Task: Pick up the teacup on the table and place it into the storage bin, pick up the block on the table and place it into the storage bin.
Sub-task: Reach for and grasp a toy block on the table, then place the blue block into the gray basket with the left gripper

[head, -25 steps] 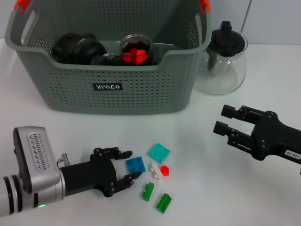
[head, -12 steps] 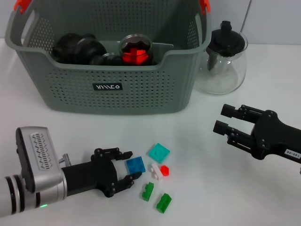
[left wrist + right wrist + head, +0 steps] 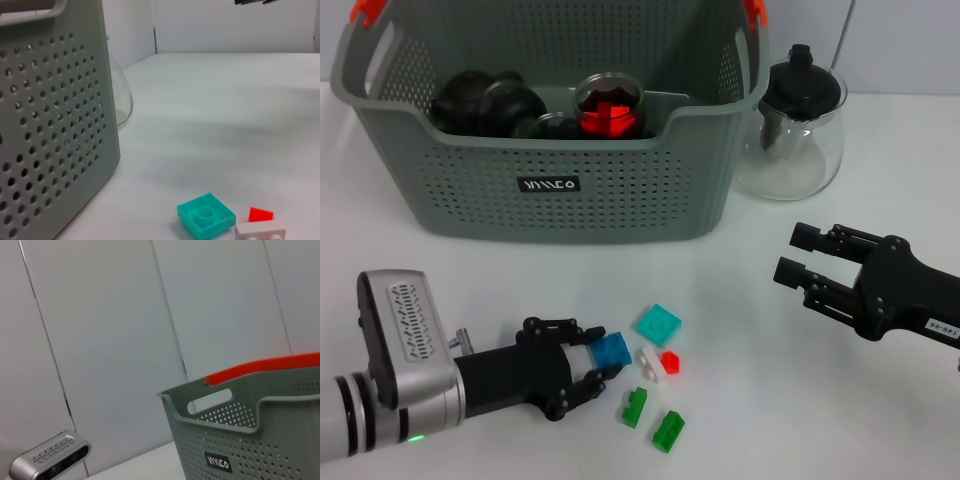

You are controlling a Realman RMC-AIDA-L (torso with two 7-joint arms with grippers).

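A blue block [image 3: 611, 350] lies tilted on the white table between the fingers of my left gripper [image 3: 604, 354], which is shut on it at the front left. The grey perforated storage bin [image 3: 550, 190] stands behind it. Inside the bin a glass teacup [image 3: 610, 104] with something red in it sits among dark round items. My right gripper [image 3: 790, 253] hovers open at the right, holding nothing. The left wrist view shows the storage bin's wall [image 3: 50, 125] close by.
Loose blocks lie beside the blue one: teal [image 3: 658, 323], white [image 3: 655, 362], red [image 3: 670, 359] and two green [image 3: 635, 405] [image 3: 668, 430]. A clear glass teapot [image 3: 800, 120] with a black lid stands right of the bin. The teal block [image 3: 206, 216] also shows in the left wrist view.
My left gripper's fingers have narrowed onto the blue block, which has tipped up from lying flat. The right arm has not moved.
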